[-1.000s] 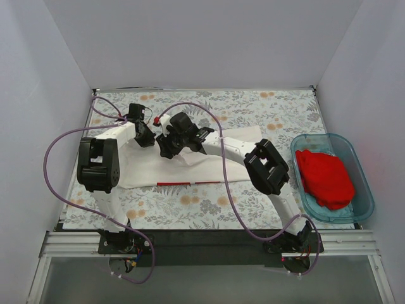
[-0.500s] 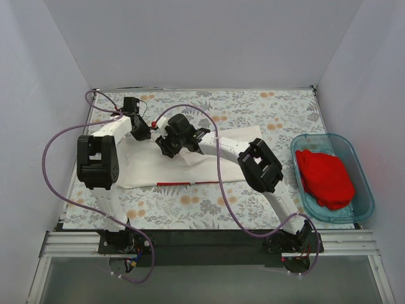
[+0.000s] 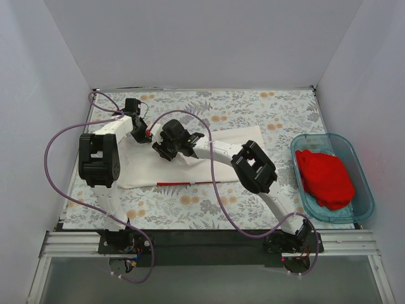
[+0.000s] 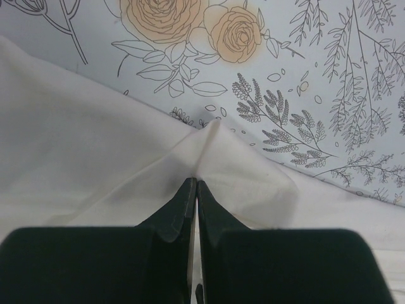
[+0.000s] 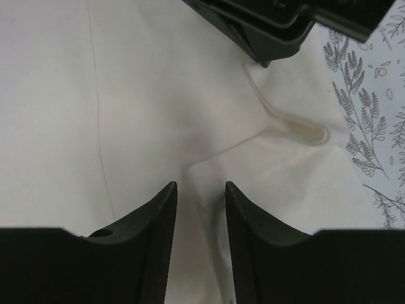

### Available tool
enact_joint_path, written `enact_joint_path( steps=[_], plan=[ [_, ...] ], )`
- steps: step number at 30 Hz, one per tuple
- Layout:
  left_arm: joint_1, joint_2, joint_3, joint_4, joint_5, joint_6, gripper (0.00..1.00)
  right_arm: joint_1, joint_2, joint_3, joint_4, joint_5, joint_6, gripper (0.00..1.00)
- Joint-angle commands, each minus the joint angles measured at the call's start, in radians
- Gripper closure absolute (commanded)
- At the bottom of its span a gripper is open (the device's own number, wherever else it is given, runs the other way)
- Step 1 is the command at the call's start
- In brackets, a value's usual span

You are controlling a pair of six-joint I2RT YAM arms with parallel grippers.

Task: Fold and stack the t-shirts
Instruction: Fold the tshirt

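The white t-shirt (image 3: 149, 170) is spread left of the worktop's centre, red print seen at its near edge; the red t-shirt (image 3: 324, 178) is bunched by the right edge.

We find the left gripper (image 4: 193, 190) and right gripper (image 5: 201, 190) crowded just beside each other over the white t-shirt (image 3: 145, 171), little room between. The far strip of the table (image 3: 253, 107) lies open; the blue tub (image 3: 366, 196) holding the red t-shirt (image 3: 326, 177) blocks the right edge
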Motion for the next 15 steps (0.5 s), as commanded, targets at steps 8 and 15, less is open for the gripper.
enact_joint_path(
  steps=[8, 15],
  plan=[
    [0.006, -0.033, 0.085, -0.063, 0.003, 0.027, 1.00, 0.006, -0.034, 0.007, 0.030, 0.069, -0.019, 0.97],
    [0.018, -0.087, 0.130, -0.125, -0.035, 0.037, 1.00, 0.006, -0.162, -0.074, 0.047, 0.054, -0.022, 0.99]
  ],
)
